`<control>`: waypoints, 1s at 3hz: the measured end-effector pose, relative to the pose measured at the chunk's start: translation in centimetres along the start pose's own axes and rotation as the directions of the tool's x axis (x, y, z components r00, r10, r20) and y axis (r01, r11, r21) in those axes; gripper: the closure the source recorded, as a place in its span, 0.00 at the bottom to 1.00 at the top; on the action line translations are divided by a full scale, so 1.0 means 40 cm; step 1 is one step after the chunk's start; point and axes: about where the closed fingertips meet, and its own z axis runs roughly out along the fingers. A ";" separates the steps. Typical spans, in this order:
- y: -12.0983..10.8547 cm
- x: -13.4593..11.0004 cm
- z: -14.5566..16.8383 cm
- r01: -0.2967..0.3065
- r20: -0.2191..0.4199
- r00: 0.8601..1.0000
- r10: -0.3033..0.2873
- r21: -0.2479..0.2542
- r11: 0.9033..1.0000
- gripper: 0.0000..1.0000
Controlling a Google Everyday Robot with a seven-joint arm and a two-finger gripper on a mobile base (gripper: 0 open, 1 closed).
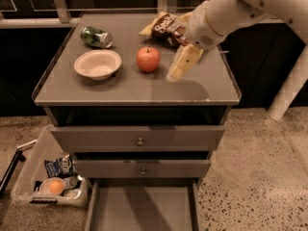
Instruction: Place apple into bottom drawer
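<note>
End effector (179,67) (pale) near round apple (148,58)

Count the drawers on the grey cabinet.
3: top drawer under the tabletop, middle drawer below it, bottom drawer pulled open at the floor. The end effector hangs over the tabletop, beside the apple.

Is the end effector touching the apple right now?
Apart. The camera view shows a strip of bare cabinet top between the apple and the end effector, which sits off to the apple's side.
</note>
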 end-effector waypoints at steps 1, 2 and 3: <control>-0.031 0.020 0.066 -0.033 0.003 0.999 0.033 -0.028 0.999 0.00; -0.051 0.032 0.123 -0.079 0.027 0.996 0.081 -0.065 0.995 0.00; -0.066 0.033 0.164 -0.129 0.065 0.989 0.137 -0.104 0.986 0.00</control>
